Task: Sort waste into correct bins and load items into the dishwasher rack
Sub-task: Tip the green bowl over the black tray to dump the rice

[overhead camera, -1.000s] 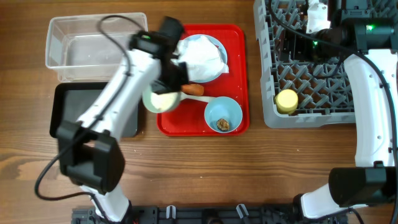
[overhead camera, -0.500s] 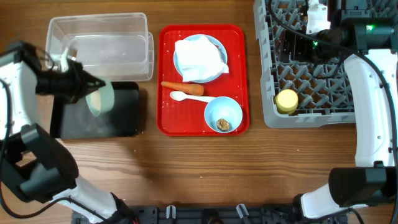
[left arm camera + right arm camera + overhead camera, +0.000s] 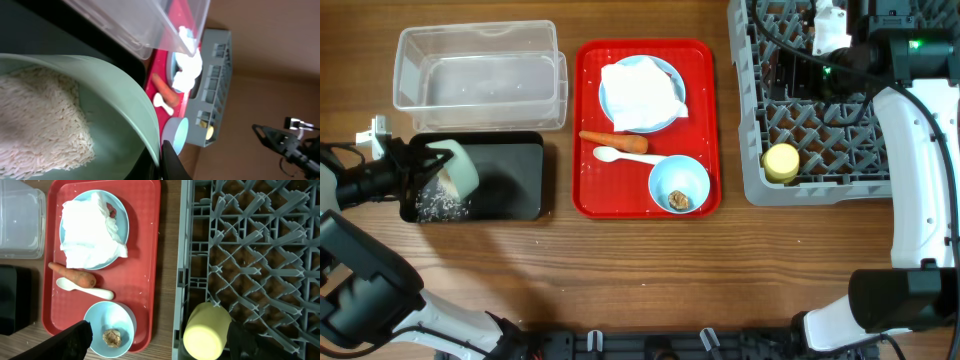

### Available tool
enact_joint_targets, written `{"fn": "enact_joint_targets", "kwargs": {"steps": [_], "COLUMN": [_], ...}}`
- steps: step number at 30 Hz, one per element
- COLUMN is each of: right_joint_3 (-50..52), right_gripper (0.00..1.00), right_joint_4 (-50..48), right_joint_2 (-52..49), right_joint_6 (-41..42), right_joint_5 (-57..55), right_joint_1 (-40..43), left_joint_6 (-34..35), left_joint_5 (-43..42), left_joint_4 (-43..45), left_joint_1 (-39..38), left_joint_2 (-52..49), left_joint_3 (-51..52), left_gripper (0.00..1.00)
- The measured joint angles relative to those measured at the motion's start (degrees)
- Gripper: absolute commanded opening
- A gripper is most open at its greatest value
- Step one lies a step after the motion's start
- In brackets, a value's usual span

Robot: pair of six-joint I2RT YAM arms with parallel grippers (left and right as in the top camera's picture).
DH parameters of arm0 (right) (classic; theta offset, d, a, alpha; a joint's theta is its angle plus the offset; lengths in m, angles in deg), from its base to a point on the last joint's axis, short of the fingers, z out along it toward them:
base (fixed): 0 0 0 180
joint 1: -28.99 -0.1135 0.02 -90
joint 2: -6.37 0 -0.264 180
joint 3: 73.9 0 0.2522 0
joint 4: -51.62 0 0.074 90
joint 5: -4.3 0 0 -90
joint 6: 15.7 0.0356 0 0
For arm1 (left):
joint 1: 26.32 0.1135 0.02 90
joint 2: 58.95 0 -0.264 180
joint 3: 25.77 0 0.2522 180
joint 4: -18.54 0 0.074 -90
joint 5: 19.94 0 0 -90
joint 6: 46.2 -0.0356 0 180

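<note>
My left gripper (image 3: 420,172) is shut on the rim of the pale-green bowl (image 3: 457,169). It holds the bowl tipped on its side over the left end of the black tray (image 3: 515,180). Loose rice (image 3: 442,207) lies in the tray's front left corner. In the left wrist view my fingers (image 3: 162,161) pinch the bowl's rim (image 3: 120,100), and more rice (image 3: 40,120) is still in the bowl. My right gripper (image 3: 160,347) is open and empty above the grey rack (image 3: 820,110). A yellow cup (image 3: 781,162) lies in the rack.
The clear tub (image 3: 480,75) stands behind the black tray. The red tray (image 3: 705,120) holds a light-blue plate (image 3: 668,75) under a white napkin (image 3: 640,95), a carrot (image 3: 615,142), a white spoon (image 3: 620,155) and a light-blue bowl (image 3: 692,175) with a brown lump (image 3: 678,200).
My left arm carried the green bowl from the red tray leftward to the black tray and tipped it. Rice now lies in the tray. The right arm has not moved.
</note>
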State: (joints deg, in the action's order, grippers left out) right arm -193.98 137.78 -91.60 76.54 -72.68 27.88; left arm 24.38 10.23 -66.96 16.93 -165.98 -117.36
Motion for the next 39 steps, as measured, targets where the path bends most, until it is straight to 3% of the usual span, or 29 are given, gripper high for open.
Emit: {"fn": "enact_joint_targets", "kwargs": {"steps": [6,20,31,39], "right_joint_3": [0.0,0.0,0.0,0.0], "right_gripper": [0.89,0.9,0.9,0.9], "right_joint_4": [0.0,0.9,1.2,1.2], "right_joint_2": [0.0,0.0,0.0,0.0], "right_joint_6": [0.0,0.0,0.0,-0.4], "right_joint_5": [0.0,0.0,0.0,-0.4], "right_joint_1": [0.0,0.0,0.0,0.0], "left_joint_6": [0.0,0.0,0.0,0.0], "left_joint_5": [-3.7,-8.5,-19.9,-24.3], "left_joint_4": [0.0,0.0,0.0,-4.7], "left_joint_1": [-1.1,-12.5,-12.5,-10.9], "left_joint_2": [0.0,0.0,0.0,0.0], "left_joint_3": [0.0,0.0,0.0,0.0], "left_gripper": [0.04,0.04,0.04,0.04]}}
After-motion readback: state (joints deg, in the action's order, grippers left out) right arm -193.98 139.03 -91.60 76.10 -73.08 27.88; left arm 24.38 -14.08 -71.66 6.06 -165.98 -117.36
